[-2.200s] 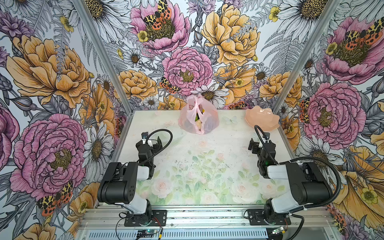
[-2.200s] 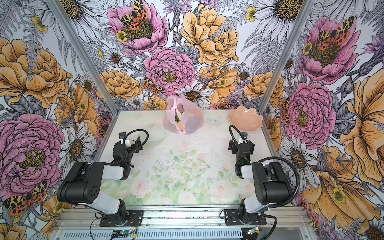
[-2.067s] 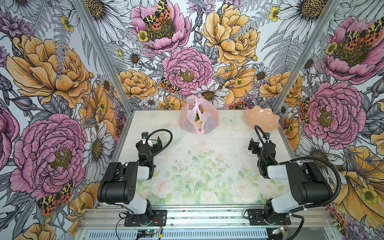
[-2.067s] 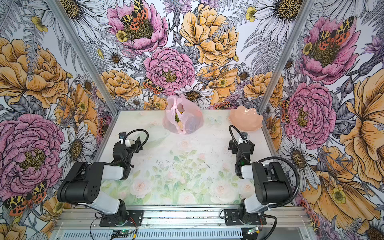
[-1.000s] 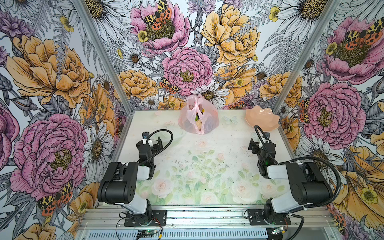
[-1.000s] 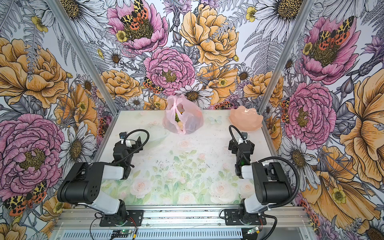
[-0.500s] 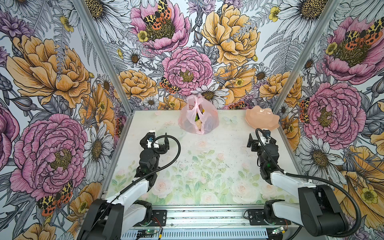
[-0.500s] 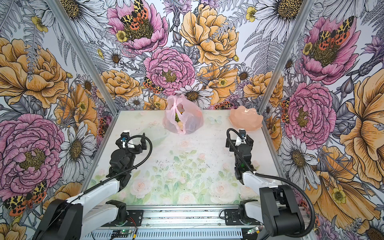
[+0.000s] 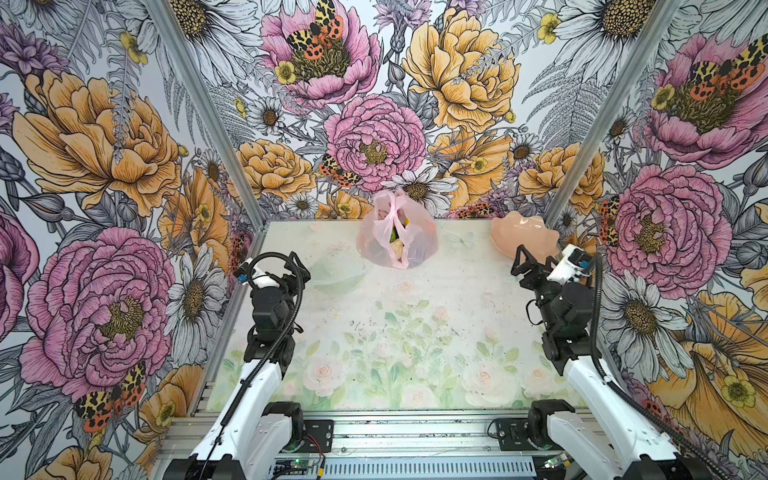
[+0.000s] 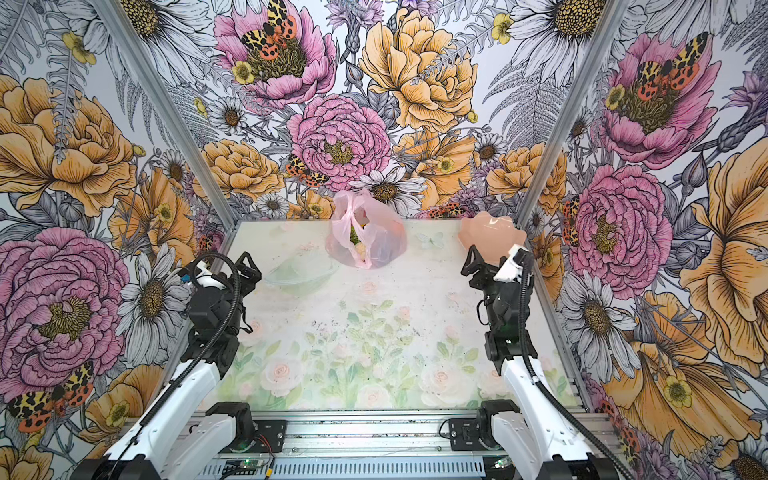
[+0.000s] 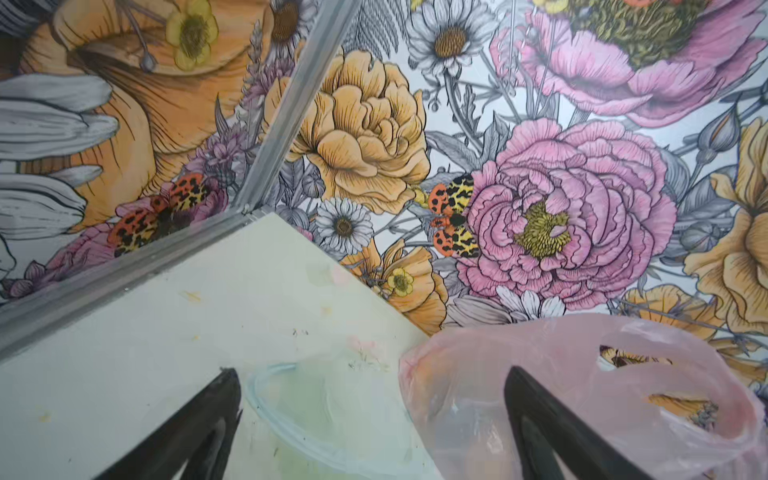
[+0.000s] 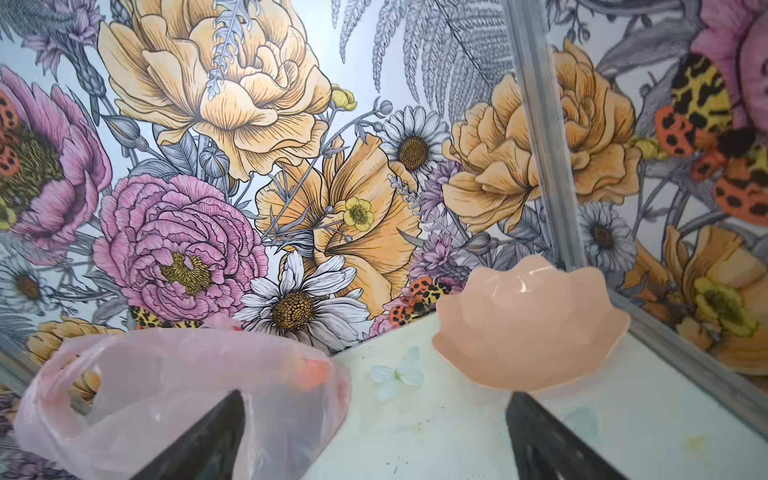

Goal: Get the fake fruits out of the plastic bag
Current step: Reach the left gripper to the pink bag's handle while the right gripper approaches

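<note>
Little to make out of the fake fruits (image 9: 397, 243): only yellow, green and cream patches through the mouth of the plastic bag (image 9: 417, 245), plus an orange blur behind its film in the right wrist view. Stands at the back edge of the table (image 9: 415, 316), near the middle. Hard to spot just beside it: a clear bowl (image 9: 336, 272), pale against the print. Lower rim of a peach dish (image 9: 519, 232) partly covered by the right gripper (image 9: 533, 262). Left gripper (image 11: 370, 378): spread wide, holding nothing, fingers cut off by the picture edge. Same on the right: wide apart, empty, clear of bag and dish.
</note>
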### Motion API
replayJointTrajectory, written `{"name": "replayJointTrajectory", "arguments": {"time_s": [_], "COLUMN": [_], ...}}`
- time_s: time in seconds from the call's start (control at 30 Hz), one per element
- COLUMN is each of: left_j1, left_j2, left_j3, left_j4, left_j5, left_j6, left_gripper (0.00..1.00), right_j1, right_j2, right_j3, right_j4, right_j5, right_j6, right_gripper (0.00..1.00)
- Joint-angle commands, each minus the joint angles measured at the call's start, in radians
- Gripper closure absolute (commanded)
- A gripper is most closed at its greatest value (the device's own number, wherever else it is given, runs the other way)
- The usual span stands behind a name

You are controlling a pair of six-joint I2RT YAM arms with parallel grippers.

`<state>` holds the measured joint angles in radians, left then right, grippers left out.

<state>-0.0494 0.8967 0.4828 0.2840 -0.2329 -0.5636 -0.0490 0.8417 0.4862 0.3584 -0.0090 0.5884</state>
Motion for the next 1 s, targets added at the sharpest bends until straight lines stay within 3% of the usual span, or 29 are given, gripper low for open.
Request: {"name": "replayJointTrajectory", "arguments": {"time_s": [0.0, 0.2, 0.33, 0.47, 0.67, 0.77, 0.87, 0.97], "left_j1": [-0.065, -0.314, -0.447, -0.552, -0.588, -0.587, -0.589, -0.589], "left_j2": [0.049, 0.235, 0.372, 0.521, 0.813, 0.943, 1.052, 1.140], "left_j3": [0.105, 0.340, 0.499, 0.710, 1.137, 1.297, 1.425, 1.549], "left_j4": [-0.090, -0.198, -0.230, -0.323, -0.665, -0.772, -0.841, -0.937], "left_j5": [0.119, 0.078, 0.032, -0.125, -0.322, -0.343, -0.354, -0.340], "left_j6": [0.015, 0.165, 0.225, 0.300, 0.302, 0.289, 0.301, 0.295], "left_gripper": [0.01, 0.01, 0.01, 0.01, 0.01, 0.03, 0.11, 0.30], "right_j1": [-0.121, -0.138, -0.112, -0.036, 0.086, 0.110, 0.117, 0.118], "right_j2": [0.002, 0.016, -0.006, -0.050, -0.097, -0.088, -0.079, -0.073], "right_j3": [-0.016, 0.003, 0.026, 0.056, 0.038, 0.036, 0.034, 0.035], "right_j4": [-0.035, -0.097, -0.203, -0.348, -0.410, -0.425, -0.433, -0.438], "right_j5": [-0.259, -0.424, -0.430, -0.365, -0.274, -0.262, -0.250, -0.250], "right_j6": [0.220, 0.199, 0.145, 0.045, -0.012, -0.023, -0.027, -0.030], "right_gripper": [0.01, 0.00, 0.01, 0.00, 0.01, 0.00, 0.01, 0.00]}}
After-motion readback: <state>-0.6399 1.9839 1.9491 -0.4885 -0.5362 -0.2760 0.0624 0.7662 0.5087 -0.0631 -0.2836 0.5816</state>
